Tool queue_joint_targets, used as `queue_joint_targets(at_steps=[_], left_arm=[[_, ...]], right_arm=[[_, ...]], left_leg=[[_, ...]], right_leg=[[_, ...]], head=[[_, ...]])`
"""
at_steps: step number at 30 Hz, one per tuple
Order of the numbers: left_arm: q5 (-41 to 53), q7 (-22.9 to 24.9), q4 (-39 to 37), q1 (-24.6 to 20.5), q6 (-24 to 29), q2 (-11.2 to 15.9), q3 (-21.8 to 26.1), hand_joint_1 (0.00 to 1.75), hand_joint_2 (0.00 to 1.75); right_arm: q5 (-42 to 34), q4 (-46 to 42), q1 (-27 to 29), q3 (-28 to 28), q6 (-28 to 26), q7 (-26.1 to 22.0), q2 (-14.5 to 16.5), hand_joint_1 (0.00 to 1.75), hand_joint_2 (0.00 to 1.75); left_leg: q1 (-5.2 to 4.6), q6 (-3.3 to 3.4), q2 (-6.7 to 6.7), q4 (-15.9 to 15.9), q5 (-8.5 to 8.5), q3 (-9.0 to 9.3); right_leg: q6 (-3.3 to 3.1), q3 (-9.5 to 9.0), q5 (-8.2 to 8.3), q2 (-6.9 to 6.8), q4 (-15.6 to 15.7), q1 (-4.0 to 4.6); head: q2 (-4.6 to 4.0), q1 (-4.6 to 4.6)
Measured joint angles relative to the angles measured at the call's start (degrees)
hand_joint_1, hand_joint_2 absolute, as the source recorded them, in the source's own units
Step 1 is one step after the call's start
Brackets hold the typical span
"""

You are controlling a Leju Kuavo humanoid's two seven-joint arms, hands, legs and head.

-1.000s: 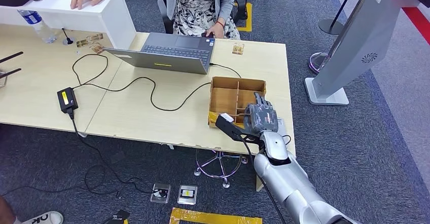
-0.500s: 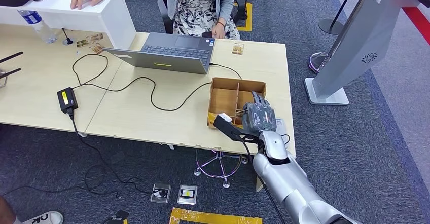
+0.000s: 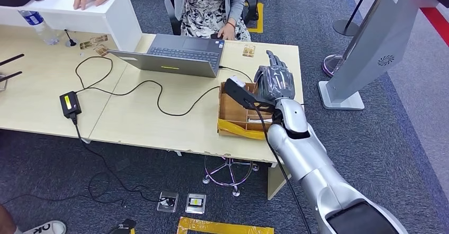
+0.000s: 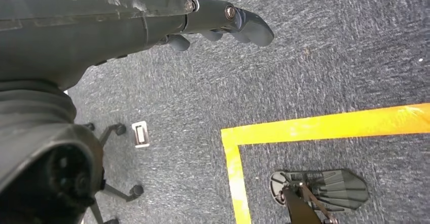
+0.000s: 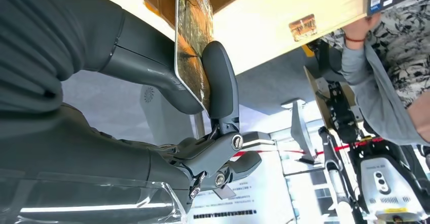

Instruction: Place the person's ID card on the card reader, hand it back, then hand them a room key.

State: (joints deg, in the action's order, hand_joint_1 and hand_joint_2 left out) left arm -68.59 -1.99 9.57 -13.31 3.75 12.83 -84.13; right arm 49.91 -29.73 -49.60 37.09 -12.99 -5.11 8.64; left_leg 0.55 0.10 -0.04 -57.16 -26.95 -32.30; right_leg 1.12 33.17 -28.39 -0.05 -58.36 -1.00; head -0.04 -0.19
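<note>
Grey carpet office, pale wooden desk (image 3: 159, 120) across the head view. Right hand (image 3: 275, 81) fingers pinch a room key card (image 5: 191, 36) — thumb (image 5: 220, 84) pressed on its printed face, a finger behind it, seen close in the right wrist view. That hand hangs above the far edge of the wooden divided box (image 3: 241, 109), which sits at the desk's right end, about 3 o'clock from the desk centre. Silver right arm (image 3: 312, 165) comes up from 5 o'clock. Cannot tell from the head view whether the card shows there.

Left hand (image 4: 223, 24) hangs over the carpet, fingers loosely curled, holding nothing — yellow floor tape (image 4: 304, 127) below it.

Open laptop (image 3: 177, 56) at 12 o'clock of the desk, person (image 3: 212, 6) seated behind it, one hand near the laptop, the other on a white counter (image 3: 79, 14) at 10 o'clock. Black power adapter (image 3: 70, 104) at 9 o'clock, cable running toward the laptop. Water bottle (image 3: 38, 26) near the counter. Grey kiosk stand (image 3: 370, 48) at 2 o'clock on the carpet.
</note>
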Motion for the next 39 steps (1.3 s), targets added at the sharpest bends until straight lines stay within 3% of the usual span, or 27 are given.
queue_joint_targets(at_steps=[10,15,28,39], left_arm=[[0.1,0.0,0.0,-0.1,-0.1,0.0,0.0,0.00,0.00],[0.6,0.0,0.0,-0.4,-0.3,0.0,0.0,0.00,0.00],[2.3,0.3,0.0,-2.3,-1.4,-0.1,-1.0,0.00,0.00],[3.0,0.7,0.0,-1.9,-1.6,-0.1,-2.4,0.00,0.00]], right_arm=[[0.1,-0.2,-0.6,-0.4,-1.3,0.3,0.4,1.75,1.75],[3.9,0.8,-2.8,-0.6,-2.5,2.0,0.3,1.75,1.75],[7.7,4.4,-10.5,-0.6,1.5,6.2,-0.1,1.75,1.75],[9.3,6.3,-11.2,-0.6,1.2,6.4,0.1,1.75,1.75]], left_leg=[[0.00,0.00,0.00,0.0,0.00,0.00],[0.00,0.00,0.00,0.0,0.00,0.00],[0.00,0.00,0.01,0.0,0.00,0.00],[0.00,0.00,0.00,0.0,0.00,-0.02]], right_leg=[[0.00,0.01,0.00,0.01,0.0,0.00],[0.00,0.01,0.00,0.01,0.0,0.00],[0.00,0.02,0.00,0.02,0.0,0.00],[0.00,0.01,0.00,0.00,0.0,0.00]], head=[[0.00,0.00],[0.00,0.00],[0.00,0.00],[0.00,0.00]])
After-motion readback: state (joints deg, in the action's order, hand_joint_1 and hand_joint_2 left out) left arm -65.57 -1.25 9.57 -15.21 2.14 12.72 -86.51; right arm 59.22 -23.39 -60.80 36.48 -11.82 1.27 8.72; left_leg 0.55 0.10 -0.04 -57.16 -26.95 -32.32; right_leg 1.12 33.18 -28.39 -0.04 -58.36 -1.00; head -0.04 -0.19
